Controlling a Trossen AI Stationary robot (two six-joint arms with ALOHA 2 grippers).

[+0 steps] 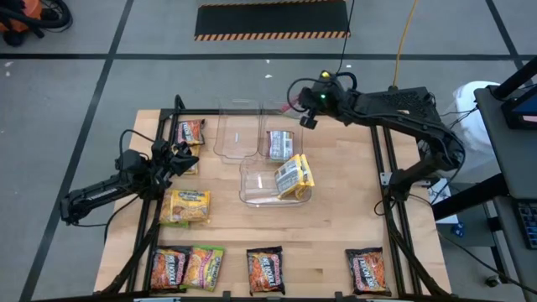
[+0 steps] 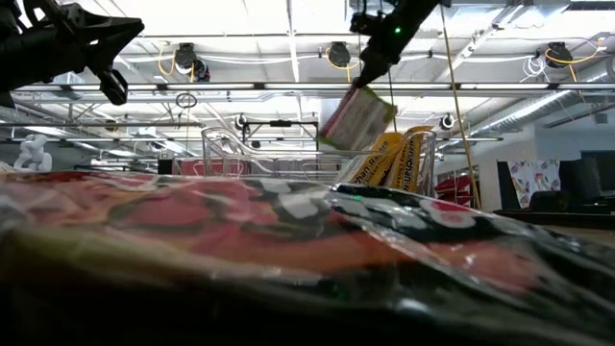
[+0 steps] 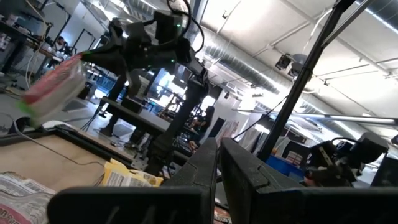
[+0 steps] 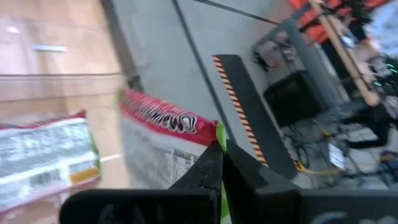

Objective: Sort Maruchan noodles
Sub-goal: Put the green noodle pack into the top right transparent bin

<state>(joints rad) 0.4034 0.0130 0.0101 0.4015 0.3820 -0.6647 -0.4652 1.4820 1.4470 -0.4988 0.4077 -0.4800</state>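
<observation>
Up above the far clear plastic bins [image 1: 243, 134], the right gripper [image 4: 219, 148] pinched a lime-edged flat ramen packet [image 4: 166, 148]; the left gripper [image 1: 178, 156], fingers together and empty, hovered over the wooden desk [image 1: 336, 226].

Even overhead light is falling on the bench [image 1: 336, 210], casting only soft shadows. Ceiling lamps [image 2: 336, 53] are glaring in the low view, where a foreground packet [image 2: 288, 240] is lying out of focus. Motion blur is smearing the held packet [image 4: 165, 146] in the right wrist view.
</observation>
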